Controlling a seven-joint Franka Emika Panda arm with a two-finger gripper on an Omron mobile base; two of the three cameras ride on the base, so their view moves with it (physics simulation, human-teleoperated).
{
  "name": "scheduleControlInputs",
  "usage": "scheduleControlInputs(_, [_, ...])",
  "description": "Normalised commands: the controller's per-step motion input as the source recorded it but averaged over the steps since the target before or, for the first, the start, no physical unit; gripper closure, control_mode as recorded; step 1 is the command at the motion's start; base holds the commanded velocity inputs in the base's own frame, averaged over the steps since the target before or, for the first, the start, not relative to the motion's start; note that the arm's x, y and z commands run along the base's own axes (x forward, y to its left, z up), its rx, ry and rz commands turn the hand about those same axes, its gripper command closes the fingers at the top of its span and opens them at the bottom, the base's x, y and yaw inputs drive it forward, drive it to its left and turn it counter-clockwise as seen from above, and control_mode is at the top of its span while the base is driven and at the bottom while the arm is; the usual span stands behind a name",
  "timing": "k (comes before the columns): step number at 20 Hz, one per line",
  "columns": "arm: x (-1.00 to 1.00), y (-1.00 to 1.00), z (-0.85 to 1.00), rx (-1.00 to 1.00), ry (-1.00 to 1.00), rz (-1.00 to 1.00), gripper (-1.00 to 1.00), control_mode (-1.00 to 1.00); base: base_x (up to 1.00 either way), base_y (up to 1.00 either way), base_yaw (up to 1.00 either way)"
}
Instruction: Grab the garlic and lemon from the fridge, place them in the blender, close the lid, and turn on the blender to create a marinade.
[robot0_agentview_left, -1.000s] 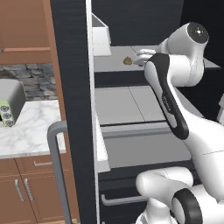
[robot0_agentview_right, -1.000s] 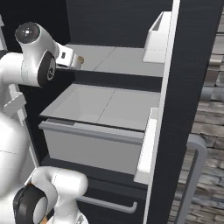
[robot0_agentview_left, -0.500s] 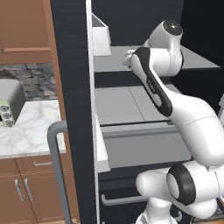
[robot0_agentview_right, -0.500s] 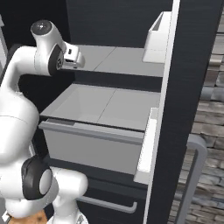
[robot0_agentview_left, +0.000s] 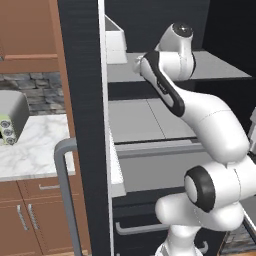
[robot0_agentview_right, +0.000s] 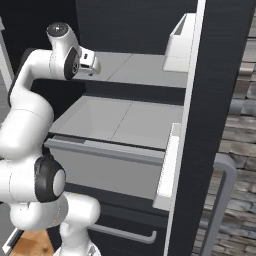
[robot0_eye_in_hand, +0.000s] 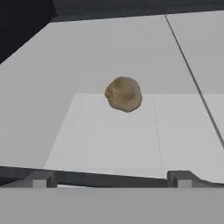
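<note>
No readable text or labels anywhere

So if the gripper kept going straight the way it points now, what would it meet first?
Probably the garlic, lying ahead of the open gripper on the light grey fridge shelf; the path to it looks free.

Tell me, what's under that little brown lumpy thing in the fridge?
The garlic sits on a light grey fridge shelf, with bare shelf all around it. The spot right beneath the garlic is hidden by the bulb itself. The open gripper is short of it, not touching.
</note>
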Motion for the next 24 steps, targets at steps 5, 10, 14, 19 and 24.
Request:
scheduleControlInputs(5, [0.42, 0.00, -0.06, 0.00, 0.00, 0.00, -1.00, -1.00, 0.00, 0.00, 0.00])
scheduleControlInputs(10, [0.37, -0.06, -0.15, 0.00, 0.00, 0.00, -1.00, -1.00, 0.00, 0.00, 0.00])
scheduleControlInputs(14, [0.36, -0.08, -0.18, 0.00, 0.00, 0.00, -1.00, -1.00, 0.00, 0.00, 0.00])
scheduleControlInputs(19, [0.35, -0.05, -0.12, 0.00, 0.00, 0.00, -1.00, -1.00, 0.00, 0.00, 0.00])
scheduleControlInputs(24, [0.34, 0.00, -0.01, 0.00, 0.00, 0.00, -1.00, -1.00, 0.00, 0.00, 0.00])
